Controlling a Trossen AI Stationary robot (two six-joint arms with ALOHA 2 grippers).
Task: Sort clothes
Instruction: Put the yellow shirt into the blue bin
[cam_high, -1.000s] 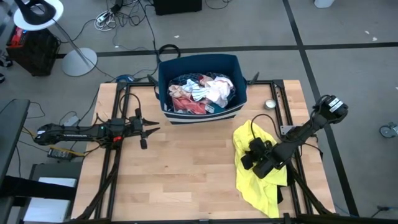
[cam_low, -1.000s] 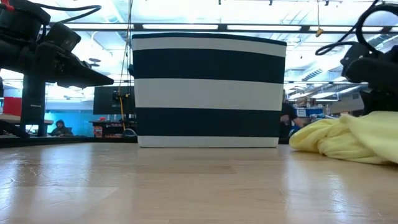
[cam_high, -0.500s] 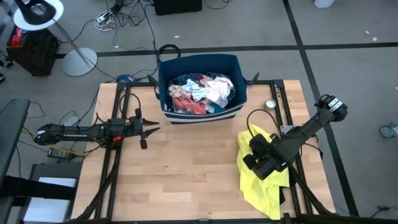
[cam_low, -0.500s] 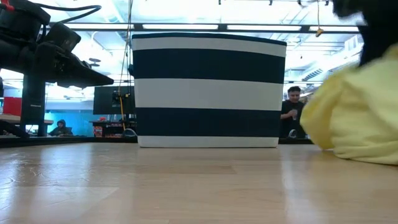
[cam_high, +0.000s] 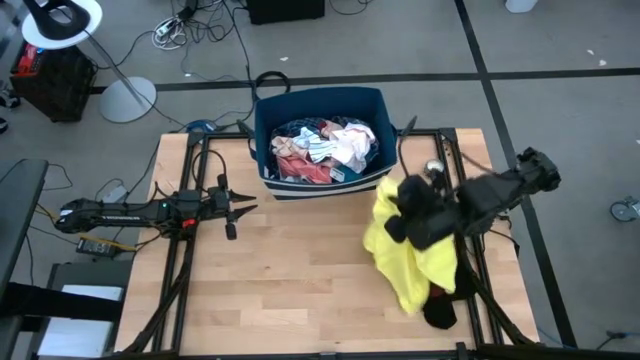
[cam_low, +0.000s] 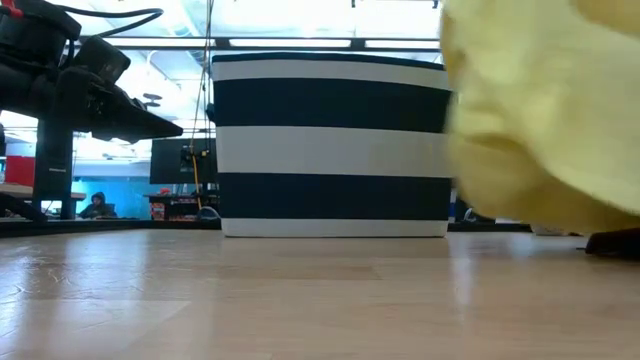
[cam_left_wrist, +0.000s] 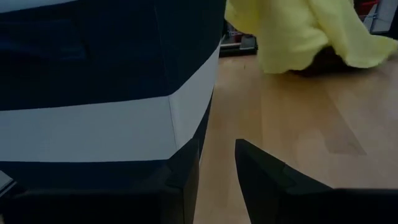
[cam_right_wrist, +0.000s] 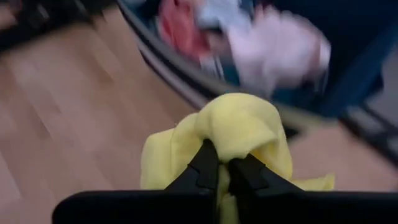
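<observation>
My right gripper (cam_high: 402, 215) is raised over the table's right half, shut on the yellow shirt (cam_high: 410, 255), which hangs from it and fills the right of the low view (cam_low: 545, 110). A black piece (cam_high: 438, 310) lies on the table below the shirt's lower end. More clothes (cam_high: 325, 150), pink, white and blue, are heaped in the navy bin with white stripes (cam_high: 320, 97) at the far middle. My left gripper (cam_high: 240, 208) waits open at the left, level, its fingers (cam_left_wrist: 267, 177) pointing past the bin's near corner (cam_left_wrist: 180, 112). My right gripper pinches a bunched-up fold of the yellow shirt (cam_right_wrist: 236, 127) between its two fingers (cam_right_wrist: 205, 165), several layers together. The fingers come slanting down from the table's right. The shirt hangs slack below them; whether its lower end (cam_high: 415, 298) touches the table I cannot tell.
The bin stands against the far edge between the two arms. A small round silver thing (cam_high: 434, 167) sits at the far right of the table. Bare wood (cam_high: 290, 270) spreads across the middle and near part. Metal frame rails (cam_high: 180, 270) run along both sides.
My right gripper has risen high and swung toward the bin, rolling as it went, and has kept its hold on the yellow shirt. The shirt, earlier lying spread on the table, now hangs from the gripper, and the black piece beneath it has come into view.
</observation>
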